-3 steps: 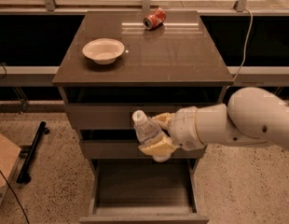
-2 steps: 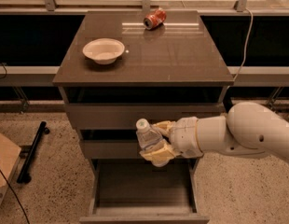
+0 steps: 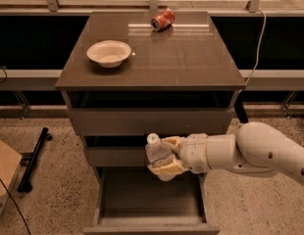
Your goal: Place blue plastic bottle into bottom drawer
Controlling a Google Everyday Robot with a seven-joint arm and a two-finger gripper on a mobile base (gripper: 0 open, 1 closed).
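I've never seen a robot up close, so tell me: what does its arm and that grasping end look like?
The arm is a smooth, rounded white shell with a few small dark dots and a ringed, cylindrical wrist; no cables show on it. Its gripper, above the open bottom drawer, has two chunky cream-yellow fingers.

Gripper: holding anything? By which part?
The gripper holds the blue plastic bottle around its body, just below the white cap, over the open bottom drawer.
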